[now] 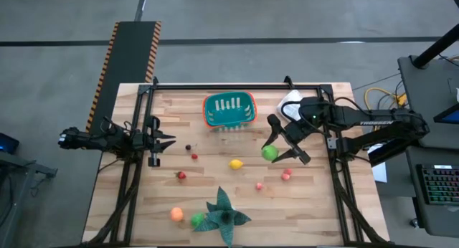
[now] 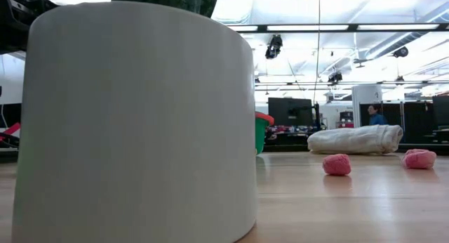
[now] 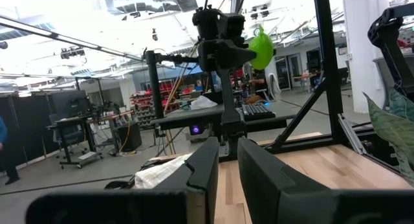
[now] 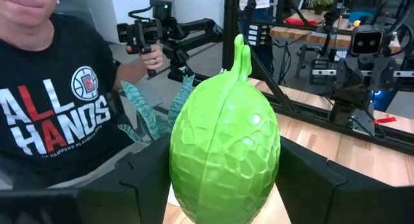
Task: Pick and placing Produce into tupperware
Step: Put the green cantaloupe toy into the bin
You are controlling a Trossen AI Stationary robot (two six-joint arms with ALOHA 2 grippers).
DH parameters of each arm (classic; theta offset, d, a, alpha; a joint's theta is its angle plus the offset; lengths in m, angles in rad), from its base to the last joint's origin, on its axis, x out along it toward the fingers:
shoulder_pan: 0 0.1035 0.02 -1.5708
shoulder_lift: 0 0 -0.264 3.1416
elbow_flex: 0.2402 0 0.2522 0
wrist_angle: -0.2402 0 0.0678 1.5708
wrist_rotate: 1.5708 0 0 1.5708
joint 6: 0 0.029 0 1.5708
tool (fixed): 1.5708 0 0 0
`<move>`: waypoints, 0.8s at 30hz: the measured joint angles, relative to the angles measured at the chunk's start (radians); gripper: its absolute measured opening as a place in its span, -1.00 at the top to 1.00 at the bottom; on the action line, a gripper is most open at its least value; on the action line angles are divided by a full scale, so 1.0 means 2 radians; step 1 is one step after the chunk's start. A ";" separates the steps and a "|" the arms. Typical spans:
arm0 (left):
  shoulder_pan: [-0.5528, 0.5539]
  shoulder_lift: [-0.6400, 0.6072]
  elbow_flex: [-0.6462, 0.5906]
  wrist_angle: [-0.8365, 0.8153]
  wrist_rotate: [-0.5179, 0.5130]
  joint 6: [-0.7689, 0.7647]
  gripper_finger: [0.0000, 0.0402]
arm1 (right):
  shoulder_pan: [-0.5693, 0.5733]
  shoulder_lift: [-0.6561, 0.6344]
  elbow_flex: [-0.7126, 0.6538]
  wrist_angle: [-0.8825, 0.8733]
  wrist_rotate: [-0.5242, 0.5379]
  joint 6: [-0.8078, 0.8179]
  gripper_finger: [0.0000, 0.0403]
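High view looks straight down; low view level; wrists forward.

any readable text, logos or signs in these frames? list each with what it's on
"ALL HANDS": on the person's black T-shirt, right wrist view.
Round badge on that shirt: lettering too small to read.
White lettering on the right arm, high view: "TROSSEN".
Nothing readable in the low or left wrist views.

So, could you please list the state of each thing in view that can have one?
Right end effector: shut on the green fruit, raised off the table.
Left end effector: shut, holding nothing, at the left edge.
Tupperware: upright, open, no produce visible inside.
Yellow fruit: loose on the table.
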 joint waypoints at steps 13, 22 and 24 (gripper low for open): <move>0.000 0.000 0.000 0.000 0.000 0.000 0.77 | 0.000 0.000 0.000 0.000 0.005 -0.005 -0.12; 0.000 0.000 0.000 0.000 0.000 0.000 0.77 | 0.000 0.000 0.000 -0.002 0.142 -0.004 -0.12; 0.000 0.000 0.000 0.000 0.000 0.000 0.77 | 0.000 0.000 0.000 -0.002 0.196 0.002 -0.12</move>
